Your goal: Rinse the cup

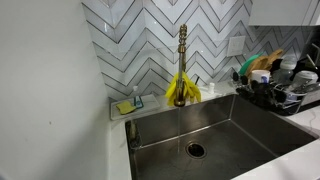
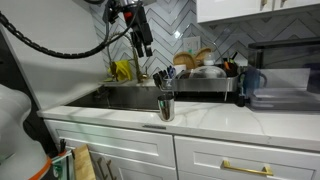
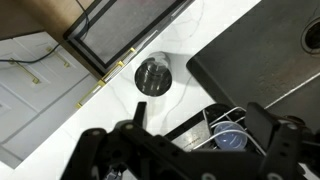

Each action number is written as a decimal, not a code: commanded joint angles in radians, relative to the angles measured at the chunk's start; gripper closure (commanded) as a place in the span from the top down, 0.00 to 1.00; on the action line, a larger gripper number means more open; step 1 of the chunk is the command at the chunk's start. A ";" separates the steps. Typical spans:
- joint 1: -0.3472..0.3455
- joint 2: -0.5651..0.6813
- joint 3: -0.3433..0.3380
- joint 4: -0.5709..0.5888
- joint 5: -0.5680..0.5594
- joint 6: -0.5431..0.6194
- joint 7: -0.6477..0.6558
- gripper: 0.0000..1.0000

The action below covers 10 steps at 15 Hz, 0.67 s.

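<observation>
A shiny metal cup [image 2: 165, 105] stands upright on the white counter in front of the sink [image 2: 130, 97]. From above it also shows in the wrist view [image 3: 152, 75], beside the sink's edge. My gripper [image 2: 144, 44] hangs high above the counter beside the sink, well above and behind the cup. In the wrist view the gripper [image 3: 200, 128] has its fingers spread wide with nothing between them. The brass faucet [image 1: 182, 60] stands at the back of the sink [image 1: 230, 125], and a thin stream of water seems to fall from it toward the drain [image 1: 195, 150].
A dish rack [image 2: 205, 82] with plates and utensils stands beside the sink, and it also shows in an exterior view [image 1: 275, 85]. A blue cup [image 3: 232, 140] lies in the rack. A pair of yellow rubber gloves hangs at the faucet. A sponge [image 1: 124, 107] lies on the ledge.
</observation>
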 commanded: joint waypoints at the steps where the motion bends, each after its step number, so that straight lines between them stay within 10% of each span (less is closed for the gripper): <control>1: 0.021 -0.020 0.034 0.027 -0.066 -0.053 0.001 1.00; 10: 0.055 -0.005 0.074 0.070 -0.076 -0.051 0.027 1.00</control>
